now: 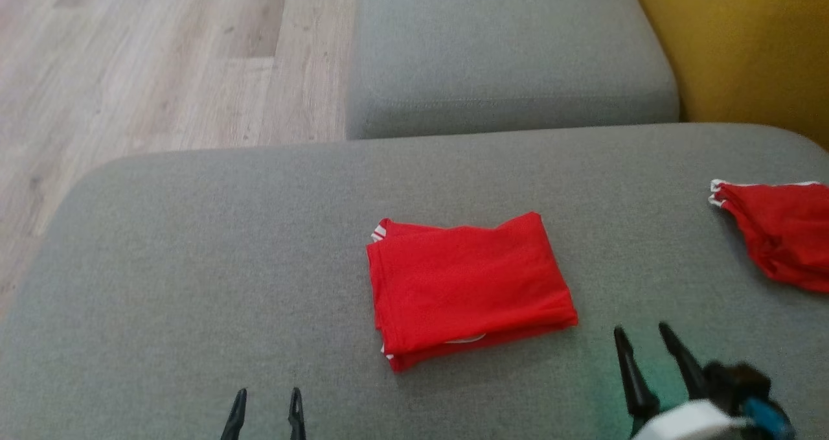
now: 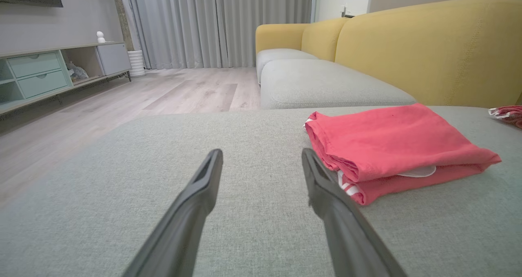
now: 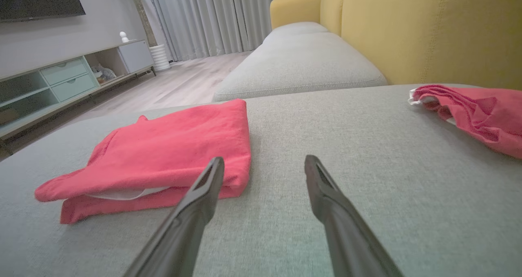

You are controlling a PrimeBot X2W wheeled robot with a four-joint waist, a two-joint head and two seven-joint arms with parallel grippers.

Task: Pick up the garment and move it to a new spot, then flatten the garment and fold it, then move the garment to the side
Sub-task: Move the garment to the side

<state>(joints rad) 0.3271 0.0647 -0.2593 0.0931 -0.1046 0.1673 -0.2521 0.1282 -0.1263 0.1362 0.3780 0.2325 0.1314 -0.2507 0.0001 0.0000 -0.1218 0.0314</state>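
Note:
A red garment [image 1: 466, 288] with white trim lies folded into a neat rectangle in the middle of the grey cushion [image 1: 194, 265]. It appears to the right of my left fingers in the left wrist view [image 2: 391, 146] and to the left of my right fingers in the right wrist view [image 3: 163, 150]. My left gripper [image 1: 267, 398] stands open at the near edge, to the garment's lower left, holding nothing. My right gripper [image 1: 640, 335] is open just off the garment's lower right corner, also empty.
A second red garment [image 1: 783, 232] lies crumpled at the cushion's right edge [image 3: 477, 114]. Another grey cushion [image 1: 505, 51] sits beyond, with the yellow sofa back [image 1: 751, 45] on the right. Wooden floor [image 1: 149, 64] lies to the left, past the cushion's edge.

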